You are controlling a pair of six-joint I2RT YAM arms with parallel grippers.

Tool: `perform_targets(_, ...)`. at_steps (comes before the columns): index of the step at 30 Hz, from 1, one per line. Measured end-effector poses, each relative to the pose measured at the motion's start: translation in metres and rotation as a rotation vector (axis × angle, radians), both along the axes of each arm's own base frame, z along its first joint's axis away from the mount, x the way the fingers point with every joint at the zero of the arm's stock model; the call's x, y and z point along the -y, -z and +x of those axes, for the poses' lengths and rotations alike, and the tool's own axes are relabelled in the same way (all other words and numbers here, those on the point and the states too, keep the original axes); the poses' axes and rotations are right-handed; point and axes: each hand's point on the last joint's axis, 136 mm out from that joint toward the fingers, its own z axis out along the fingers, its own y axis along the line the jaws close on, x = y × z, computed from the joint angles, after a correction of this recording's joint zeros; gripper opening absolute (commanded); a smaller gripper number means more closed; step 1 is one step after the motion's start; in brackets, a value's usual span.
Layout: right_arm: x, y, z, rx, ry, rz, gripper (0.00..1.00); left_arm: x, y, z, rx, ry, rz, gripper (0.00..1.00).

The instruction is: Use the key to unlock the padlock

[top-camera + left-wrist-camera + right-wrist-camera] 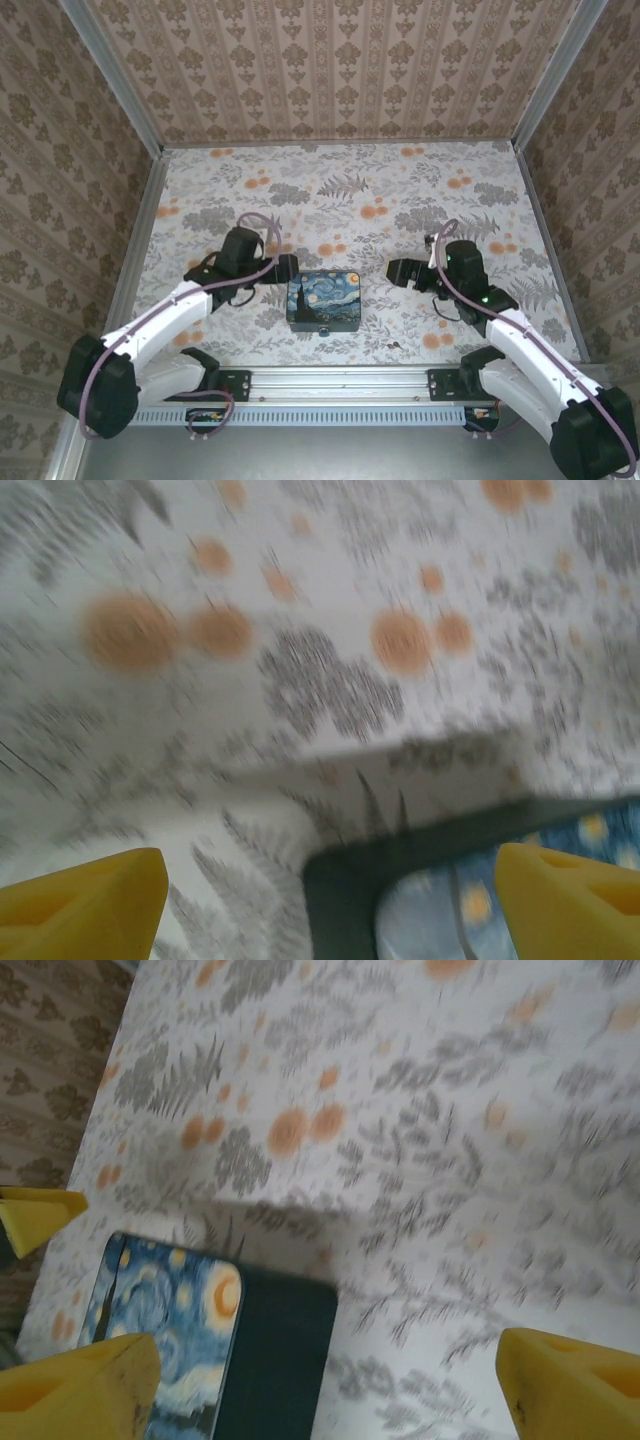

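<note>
This is a robot test cell of the lab kind: damask-printed wall panels (340, 70) framed by bare metal corner posts (115, 75) box in a floral-covered table (400, 190), and two white-and-black robot arms (160, 325) are bolted to an aluminium rail (340, 378) at its near edge.

The left arm (170, 318) reaches forward from its base and bends inward at the wrist, so that the left pincer (283, 268) points to the right, low over the worktop (350, 190). Its yellow fingertips (80, 905) stand wide apart with nothing gripped between them. The right arm (530, 350) mirrors this pose, with the right pincer (398, 271) pointing left toward the other, its yellow fingertips (75, 1390) likewise wide apart and empty.
</note>
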Motion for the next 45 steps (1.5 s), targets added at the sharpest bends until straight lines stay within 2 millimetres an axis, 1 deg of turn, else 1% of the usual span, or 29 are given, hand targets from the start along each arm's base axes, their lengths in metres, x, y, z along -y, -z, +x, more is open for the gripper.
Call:
perform_targets(2,-0.009,0.009,-0.012,-0.051,-0.019,0.02,0.85,0.004,0.002,-0.013,-0.012,0.012,-0.011,0.87)
perform_targets(4,-0.019,0.014,-0.022,-0.086,-0.045,0.035,0.84,0.005,0.002,-0.023,-0.011,0.014,-0.031,0.87)
perform_targets(7,-0.035,0.017,-0.032,-0.119,-0.084,0.049,0.83,0.005,0.004,-0.034,-0.015,0.008,-0.056,0.86)
perform_targets(9,-0.042,0.025,-0.035,-0.155,-0.1,0.031,0.82,0.004,0.01,-0.04,-0.03,0.0,-0.068,0.86)
perform_targets(12,-0.052,0.037,-0.035,-0.204,-0.108,0.005,0.79,0.004,0.019,-0.047,-0.056,-0.007,-0.077,0.86)
perform_targets(16,-0.063,0.046,-0.031,-0.235,-0.117,-0.01,0.74,0.009,0.024,-0.052,-0.07,-0.004,-0.098,0.86)
perform_targets(20,-0.076,0.045,-0.025,-0.237,-0.131,-0.009,0.66,0.015,0.027,-0.055,-0.076,0.001,-0.125,0.83)
perform_targets(24,-0.088,0.042,-0.017,-0.231,-0.138,0.003,0.56,0.023,0.033,-0.055,-0.093,0.008,-0.138,0.78)
perform_targets(28,-0.095,0.044,-0.012,-0.234,-0.144,0.007,0.47,0.032,0.039,-0.052,-0.113,0.016,-0.155,0.75)
perform_targets(32,-0.1,0.047,-0.008,-0.245,-0.141,0.018,0.39,0.041,0.04,-0.047,-0.11,0.026,-0.182,0.74)
perform_targets(35,-0.1,0.05,-0.003,-0.251,-0.125,0.015,0.37,0.045,0.04,-0.038,-0.1,0.012,-0.183,0.74)
perform_targets(38,-0.1,0.049,0.008,-0.243,-0.099,0.011,0.33,0.048,0.039,-0.025,-0.087,-0.015,-0.175,0.74)
perform_targets(41,-0.1,0.049,0.022,-0.233,-0.069,0.006,0.33,0.05,0.039,-0.006,-0.073,-0.05,-0.169,0.74)
perform_targets(45,-0.1,0.049,0.048,-0.218,-0.021,0.013,0.33,0.051,0.038,0.024,-0.053,-0.093,-0.165,0.74)
